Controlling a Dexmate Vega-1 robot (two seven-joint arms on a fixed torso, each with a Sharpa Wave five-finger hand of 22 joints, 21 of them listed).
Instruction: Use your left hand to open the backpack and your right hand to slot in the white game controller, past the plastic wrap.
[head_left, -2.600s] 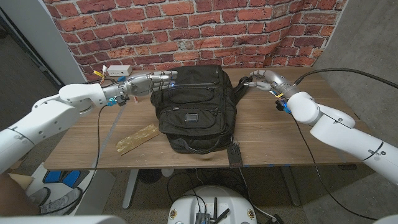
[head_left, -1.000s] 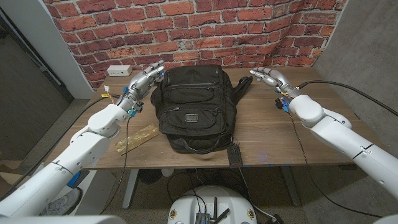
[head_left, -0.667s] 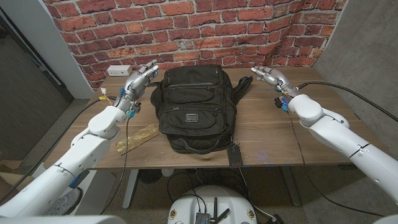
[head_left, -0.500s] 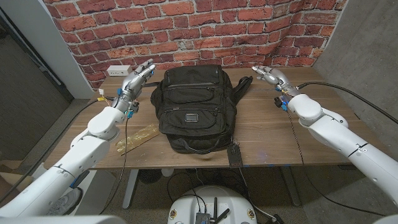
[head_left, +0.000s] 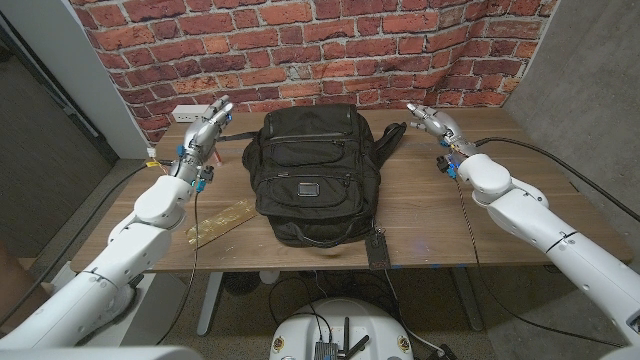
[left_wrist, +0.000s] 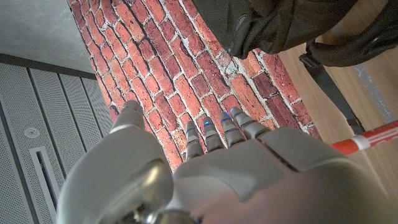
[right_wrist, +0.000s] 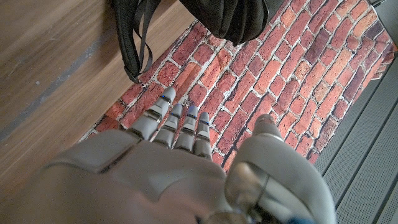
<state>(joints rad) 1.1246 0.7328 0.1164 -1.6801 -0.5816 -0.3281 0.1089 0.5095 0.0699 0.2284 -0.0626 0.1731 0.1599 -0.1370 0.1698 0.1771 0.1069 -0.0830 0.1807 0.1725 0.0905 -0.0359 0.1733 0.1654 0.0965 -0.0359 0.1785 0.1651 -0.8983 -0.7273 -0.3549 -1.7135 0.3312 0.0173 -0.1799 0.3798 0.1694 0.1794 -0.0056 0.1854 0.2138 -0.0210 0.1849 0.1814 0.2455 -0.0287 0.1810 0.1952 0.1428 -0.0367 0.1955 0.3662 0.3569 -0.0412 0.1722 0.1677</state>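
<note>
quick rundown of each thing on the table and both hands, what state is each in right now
backpack: lying on the table, zipped shut, strap trailing toward the right hand
left hand: holding nothing, fingers apart, clear of the backpack
right hand: holding nothing, fingers apart, near the strap
gold wrapper: lying flat beside the backpack
white power strip: by the brick wall

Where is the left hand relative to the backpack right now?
In the head view the left hand is off the backpack, to its left near the white power strip by the brick wall.
</note>
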